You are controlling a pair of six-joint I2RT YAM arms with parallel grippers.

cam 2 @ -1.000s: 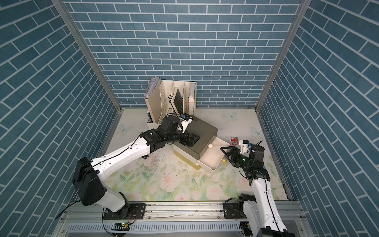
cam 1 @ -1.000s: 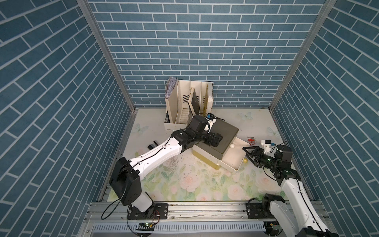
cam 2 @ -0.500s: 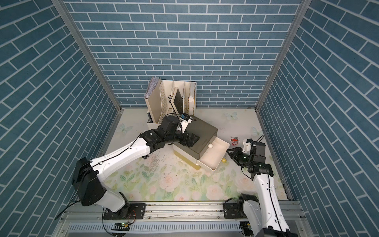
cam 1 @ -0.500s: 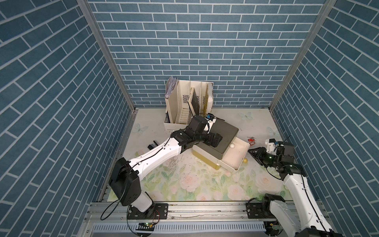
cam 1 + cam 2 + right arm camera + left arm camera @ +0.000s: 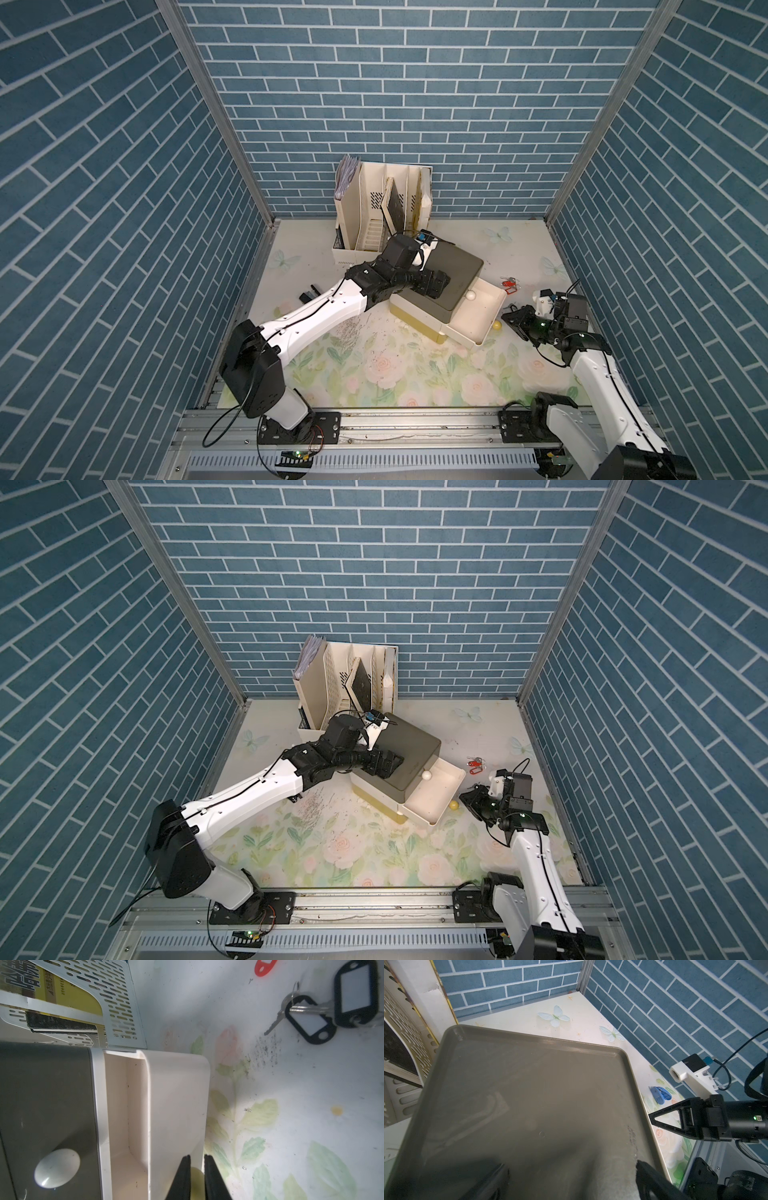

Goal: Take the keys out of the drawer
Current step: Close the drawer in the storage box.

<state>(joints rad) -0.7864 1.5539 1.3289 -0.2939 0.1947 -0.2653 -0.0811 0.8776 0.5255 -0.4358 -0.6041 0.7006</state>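
The white drawer stands pulled out of the grey-topped cabinet, and no keys show inside it. Red-tagged keys lie on the table beyond the drawer's corner. In the right wrist view two black-tagged keys lie on the table, with a red tag past them. My right gripper hovers at the drawer's front with only a slit between its fingers and holds nothing. A yellow ball shows beyond that slit. My left gripper rests wide open on the cabinet top.
A cream file organizer with papers stands behind the cabinet against the back wall. The grey upper front carries a white knob. In the left wrist view a blue claw-shaped tool lies on the table by the right wall. A small black object lies near the left wall.
My right gripper's jaws have closed from wide open to almost touching, and the right wrist has shifted a little toward the table. The left arm has not moved.
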